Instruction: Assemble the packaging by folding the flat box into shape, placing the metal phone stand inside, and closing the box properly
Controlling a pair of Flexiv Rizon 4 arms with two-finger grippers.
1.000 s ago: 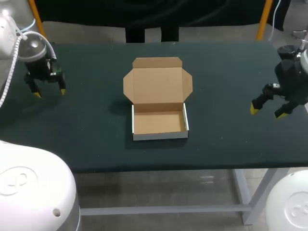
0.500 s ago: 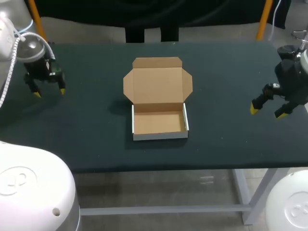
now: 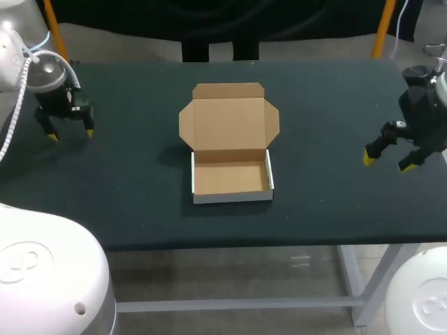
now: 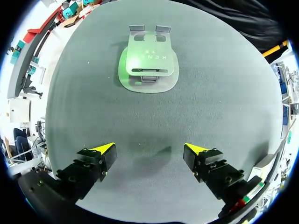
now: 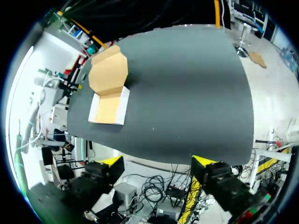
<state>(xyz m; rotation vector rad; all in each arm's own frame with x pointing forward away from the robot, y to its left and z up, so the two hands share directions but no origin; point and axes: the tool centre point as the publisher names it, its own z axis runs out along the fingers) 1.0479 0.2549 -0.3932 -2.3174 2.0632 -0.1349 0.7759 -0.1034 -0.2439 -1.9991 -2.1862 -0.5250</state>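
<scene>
Centrally on the dark table [image 3: 335, 202], an open-lidded box [image 3: 230, 178].

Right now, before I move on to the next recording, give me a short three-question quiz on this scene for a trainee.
1. True or false: the metal phone stand already lies inside the box.
2. The box's lid is: A) shut; B) open, folded back; C) held by a tool.
3. Which has the stand on the table ahead of it, the left tool or the right tool?
Key: 1 false, the box is empty; 2 B; 3 the left tool.
</scene>
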